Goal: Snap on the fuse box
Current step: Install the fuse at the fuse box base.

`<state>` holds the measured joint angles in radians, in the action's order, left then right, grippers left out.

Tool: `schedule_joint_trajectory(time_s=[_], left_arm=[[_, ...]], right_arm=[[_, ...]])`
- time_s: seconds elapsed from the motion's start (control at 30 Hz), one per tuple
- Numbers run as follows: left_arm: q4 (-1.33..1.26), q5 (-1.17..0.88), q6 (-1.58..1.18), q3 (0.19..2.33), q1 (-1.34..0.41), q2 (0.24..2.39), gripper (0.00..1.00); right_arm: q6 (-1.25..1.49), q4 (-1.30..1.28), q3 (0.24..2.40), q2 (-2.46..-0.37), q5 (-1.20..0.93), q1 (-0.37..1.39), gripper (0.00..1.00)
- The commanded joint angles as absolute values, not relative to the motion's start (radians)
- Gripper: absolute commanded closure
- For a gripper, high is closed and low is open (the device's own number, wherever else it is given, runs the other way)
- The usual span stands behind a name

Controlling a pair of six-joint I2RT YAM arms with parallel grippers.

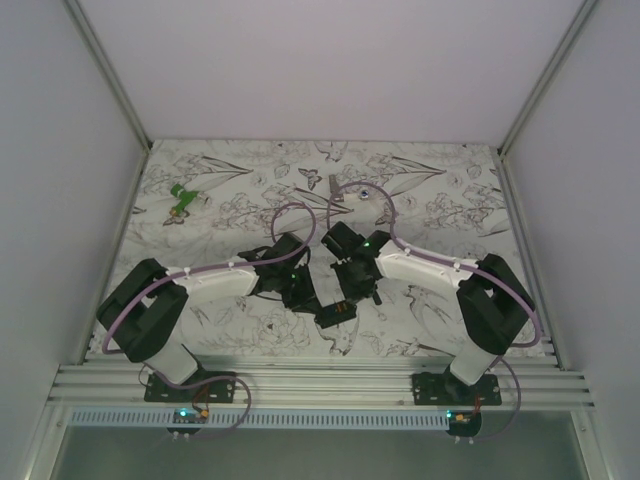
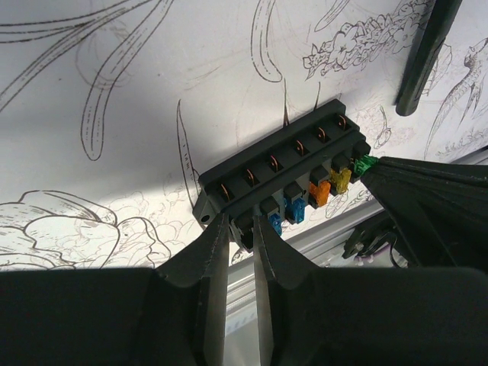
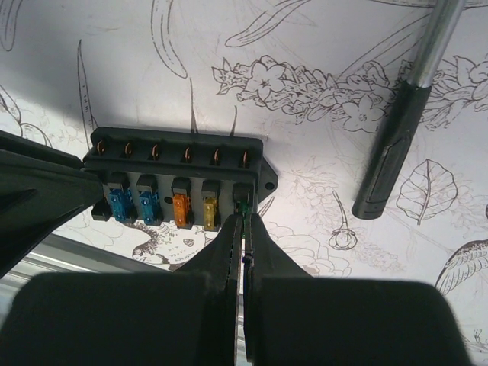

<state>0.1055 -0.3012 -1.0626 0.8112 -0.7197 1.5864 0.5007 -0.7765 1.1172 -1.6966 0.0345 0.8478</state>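
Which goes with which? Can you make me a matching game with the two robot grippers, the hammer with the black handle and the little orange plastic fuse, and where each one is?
Things:
1. left gripper
2. right gripper
3. black-handled hammer with a silver metal shaft
4. small orange plastic fuse

Places:
A. lying on the flower-patterned table, apart from the black rectangular plastic fuse box
B. pinching the small green plastic fuse at one end of the row
C. plugged in between a blue fuse and the yellow fuse
D. gripping one end of the fuse box

Pairs: 1-D, 2-B, 3-A, 4-C.
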Motion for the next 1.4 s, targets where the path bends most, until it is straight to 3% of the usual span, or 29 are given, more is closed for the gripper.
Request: schedule_joint_trajectory(time_s=[0.0,1.37], left_arm=[[0.254,-0.197,-1.039,0.762,-0.707,1.604,0.82],[0.258,-0.183,-1.046,0.73,-0.692,1.579,0.85]], right_arm=[[0.495,-0.791,1.005,-1.841,-0.029,0.897,1.0],[0.483,-0.89,0.955,-1.78,0.111,0.815,1.0]])
